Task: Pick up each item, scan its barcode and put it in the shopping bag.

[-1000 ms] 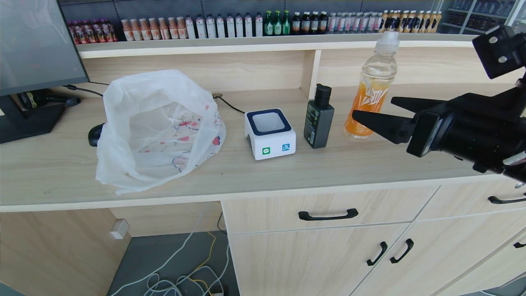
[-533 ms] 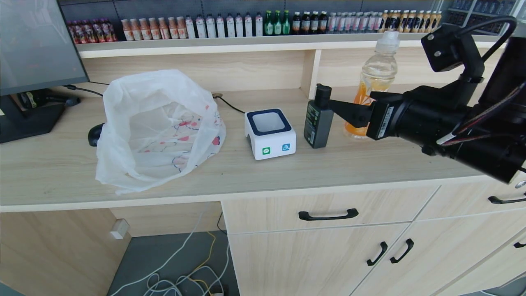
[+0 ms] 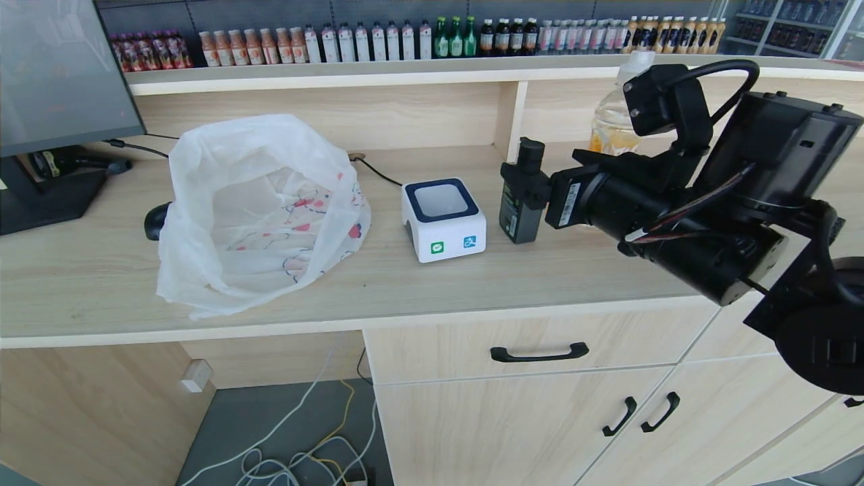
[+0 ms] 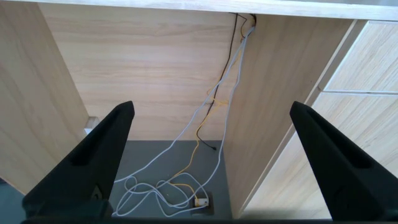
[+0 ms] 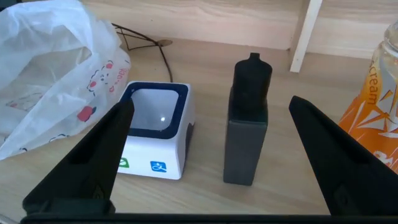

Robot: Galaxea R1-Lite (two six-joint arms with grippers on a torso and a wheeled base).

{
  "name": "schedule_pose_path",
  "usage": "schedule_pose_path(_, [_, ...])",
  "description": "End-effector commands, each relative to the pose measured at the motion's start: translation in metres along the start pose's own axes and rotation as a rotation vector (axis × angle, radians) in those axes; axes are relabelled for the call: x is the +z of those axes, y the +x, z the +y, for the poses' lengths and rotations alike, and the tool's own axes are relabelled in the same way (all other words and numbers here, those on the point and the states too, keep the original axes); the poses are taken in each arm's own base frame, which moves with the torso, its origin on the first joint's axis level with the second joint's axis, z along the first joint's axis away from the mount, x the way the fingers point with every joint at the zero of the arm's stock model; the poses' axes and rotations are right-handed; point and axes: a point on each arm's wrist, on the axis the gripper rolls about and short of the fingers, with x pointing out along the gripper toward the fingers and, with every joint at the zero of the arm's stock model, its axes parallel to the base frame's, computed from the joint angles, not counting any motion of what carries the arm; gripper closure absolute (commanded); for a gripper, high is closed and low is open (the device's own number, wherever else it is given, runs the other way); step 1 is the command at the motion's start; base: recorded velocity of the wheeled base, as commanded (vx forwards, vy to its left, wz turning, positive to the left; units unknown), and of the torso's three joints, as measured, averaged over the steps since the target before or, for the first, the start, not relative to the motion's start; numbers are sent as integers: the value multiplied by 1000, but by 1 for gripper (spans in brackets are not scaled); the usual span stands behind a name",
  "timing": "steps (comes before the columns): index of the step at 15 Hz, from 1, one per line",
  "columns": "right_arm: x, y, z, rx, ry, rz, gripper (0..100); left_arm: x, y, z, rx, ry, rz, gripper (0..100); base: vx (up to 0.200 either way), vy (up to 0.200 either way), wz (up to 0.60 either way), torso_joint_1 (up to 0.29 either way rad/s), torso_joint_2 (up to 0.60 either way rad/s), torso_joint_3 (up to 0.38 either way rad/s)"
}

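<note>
A dark flat bottle with a black cap (image 3: 516, 219) (image 5: 247, 134) stands upright on the wooden counter (image 3: 405, 283), just right of the white scanner (image 3: 442, 219) (image 5: 155, 134). My right gripper (image 3: 532, 187) (image 5: 210, 104) is open, level with the bottle, with one finger on each side of it and not touching. Behind my right arm stands an orange drink bottle (image 3: 611, 121) (image 5: 380, 118), partly hidden. The white shopping bag (image 3: 256, 202) (image 5: 50, 74) sits open left of the scanner. My left gripper (image 4: 211, 106) hangs open below the counter, holding nothing.
A monitor (image 3: 61, 74) and a dark mouse (image 3: 152, 223) sit at the counter's far left. A cable (image 3: 378, 172) runs behind the scanner. A back shelf carries a row of drinks (image 3: 405, 40). Loose cables (image 4: 186, 180) lie on the floor under the counter.
My right arm has swung left along the counter, from in front of the orange drink bottle to the dark bottle, which now stands between its open fingers.
</note>
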Motion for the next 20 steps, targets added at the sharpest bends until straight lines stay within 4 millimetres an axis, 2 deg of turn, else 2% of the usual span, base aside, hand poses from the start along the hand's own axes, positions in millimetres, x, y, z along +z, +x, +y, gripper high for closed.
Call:
schedule_pose_path(1, [-15, 11, 2, -4, -3, 25, 0, 0, 0, 0, 0, 0, -1, 0, 0, 0, 0, 0, 0, 0])
schedule_pose_path(6, [-27, 23, 0, -58, -4, 38, 0, 0, 0, 0, 0, 0, -1, 0, 0, 0, 0, 0, 0, 0])
schedule_pose_path(8, [-36, 34, 2, -102, 16, -21, 0, 0, 0, 0, 0, 0, -1, 0, 0, 0, 0, 0, 0, 0])
schedule_pose_path(10, [-46, 47, -10, -142, 15, -56, 0, 0, 0, 0, 0, 0, -1, 0, 0, 0, 0, 0, 0, 0])
schedule_pose_path(13, [-44, 57, -11, -143, 21, -79, 0, 0, 0, 0, 0, 0, -1, 0, 0, 0, 0, 0, 0, 0])
schedule_pose_path(20, [-55, 67, -16, -159, 18, -65, 0, 0, 0, 0, 0, 0, -1, 0, 0, 0, 0, 0, 0, 0])
